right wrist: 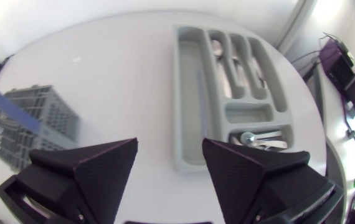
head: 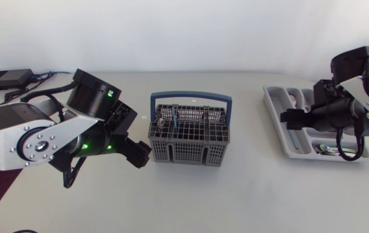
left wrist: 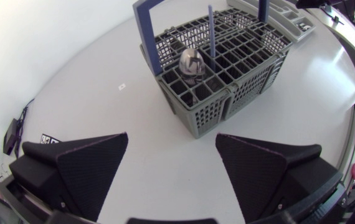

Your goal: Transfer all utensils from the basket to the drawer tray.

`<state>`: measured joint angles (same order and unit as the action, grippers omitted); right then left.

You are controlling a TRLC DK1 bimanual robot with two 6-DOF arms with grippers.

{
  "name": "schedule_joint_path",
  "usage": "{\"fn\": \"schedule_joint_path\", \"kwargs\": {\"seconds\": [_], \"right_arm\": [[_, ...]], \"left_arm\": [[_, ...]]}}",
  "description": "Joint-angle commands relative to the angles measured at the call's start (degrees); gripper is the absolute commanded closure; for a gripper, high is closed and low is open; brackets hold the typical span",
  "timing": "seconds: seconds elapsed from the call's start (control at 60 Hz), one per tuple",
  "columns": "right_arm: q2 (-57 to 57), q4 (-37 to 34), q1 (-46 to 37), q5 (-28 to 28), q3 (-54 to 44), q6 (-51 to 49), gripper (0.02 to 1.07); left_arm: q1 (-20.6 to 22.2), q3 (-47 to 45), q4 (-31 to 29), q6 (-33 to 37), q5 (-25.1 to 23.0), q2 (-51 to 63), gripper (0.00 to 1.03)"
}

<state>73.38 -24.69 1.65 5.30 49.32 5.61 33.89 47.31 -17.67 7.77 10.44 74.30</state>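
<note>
The grey wire basket (head: 190, 136) with a blue handle stands mid-table. A spoon (left wrist: 192, 62) and a thin blue-handled utensil (left wrist: 211, 34) stand upright in it. My left gripper (head: 140, 154) sits just left of the basket, low over the table, open and empty; in the left wrist view the basket (left wrist: 227, 74) is ahead of its fingers (left wrist: 90, 168). The grey drawer tray (head: 270, 103) lies at the right and holds several utensils (head: 327, 149). My right gripper (head: 287, 118) hovers over the tray's left side. In the right wrist view it (right wrist: 170, 171) is open and empty above the tray (right wrist: 180, 81), where a spoon (right wrist: 261, 138) lies in a short compartment.
A black box (head: 3, 79) with cables lies at the back left corner. Bare tabletop stretches between the basket and the tray and in front of both. The basket's blue handle (head: 191, 97) rises above its rim.
</note>
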Motion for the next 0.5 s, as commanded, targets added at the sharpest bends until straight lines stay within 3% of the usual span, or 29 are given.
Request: {"fn": "schedule_joint_path", "kwargs": {"seconds": [0.0, 0.283, 0.483], "right_arm": [[-2.46, -3.44, 5.73, -2.22, 0.87, 5.64, 0.29], [-4.04, -4.23, 27.27, -5.3, 4.03, 16.19, 0.29], [-1.05, 5.53, 35.26, -5.21, 3.94, 15.93, 0.29]], "left_arm": [[0.48, 0.15, -0.08, 0.32, 0.29, 0.49, 0.05], [0.39, 0.15, -0.08, 0.32, 0.29, 0.84, 0.05], [0.21, 0.06, -0.08, 0.32, 0.29, 0.93, 0.05]]}}
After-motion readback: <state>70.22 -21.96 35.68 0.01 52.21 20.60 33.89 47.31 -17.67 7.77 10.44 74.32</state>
